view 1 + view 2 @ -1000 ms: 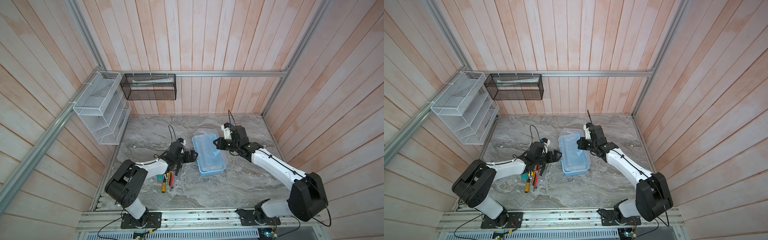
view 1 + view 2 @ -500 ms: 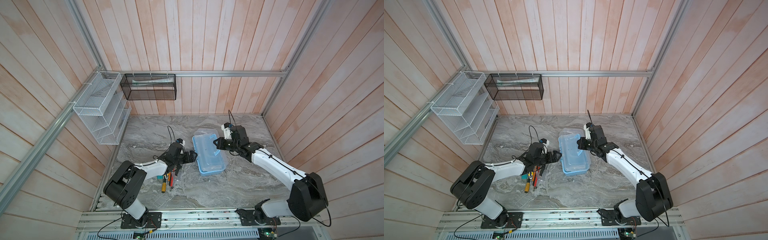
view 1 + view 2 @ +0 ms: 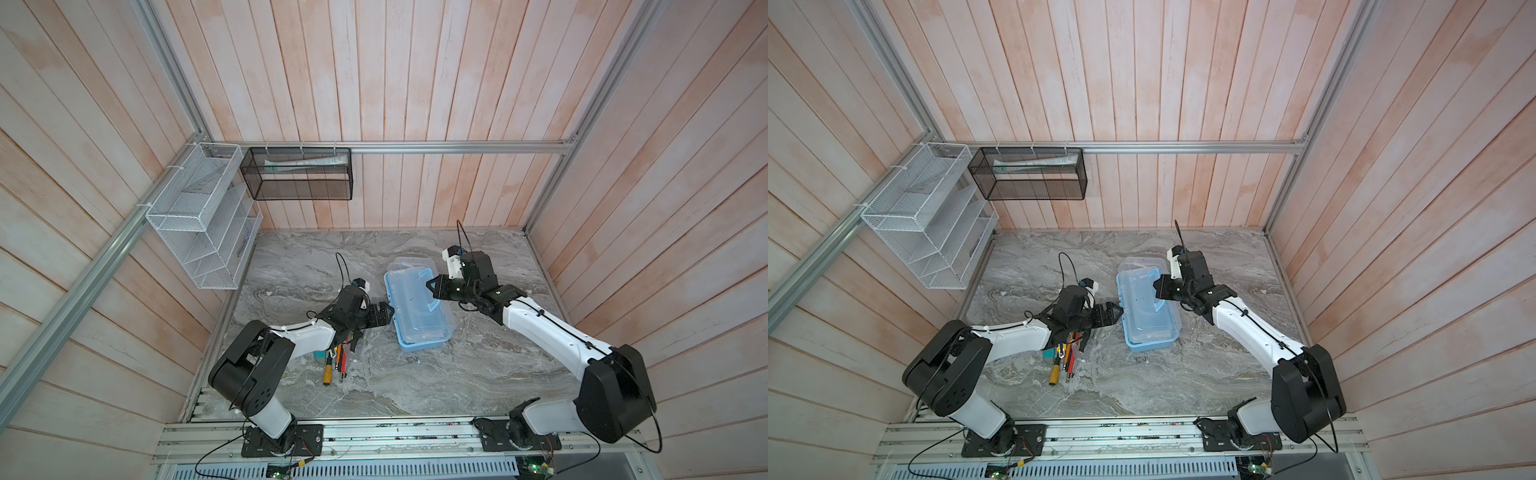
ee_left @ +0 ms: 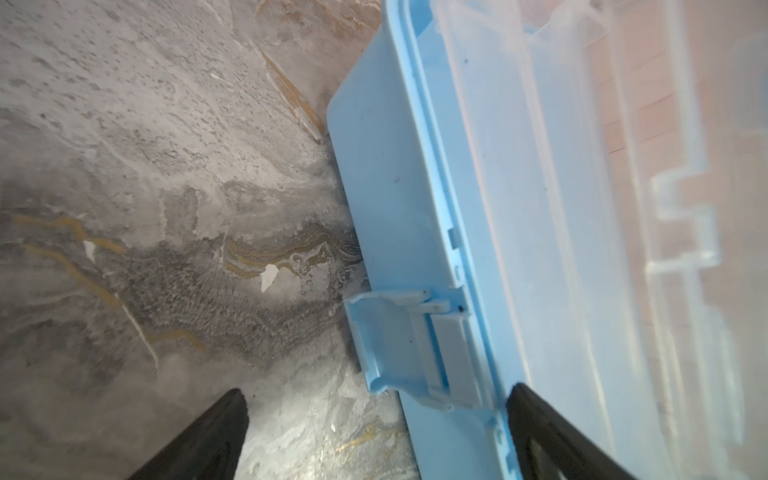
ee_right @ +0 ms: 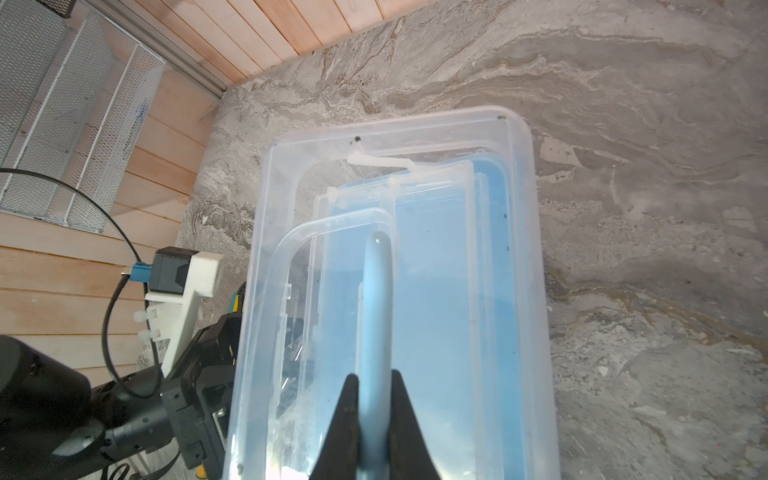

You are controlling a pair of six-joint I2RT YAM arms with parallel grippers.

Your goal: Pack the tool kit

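— Nothing has visibly moved over the last second: both arms and the tool kit (image 3: 417,309) sit as they were, the kit in the middle of the surface (image 3: 436,382).

— Grips?

— The right gripper (image 5: 372,378) has its fingers closed on the blue handle (image 5: 376,291). The left gripper (image 4: 376,392) is spread wide beside the latch (image 4: 399,345), holding nothing.

— Which step?

— Opening the case, I'd say; the clear lid (image 5: 274,232) looks ajar. Next it needs swinging fully up, then the loose tools (image 3: 337,361) under the left arm can go in.

— Any writing?

— None legible.
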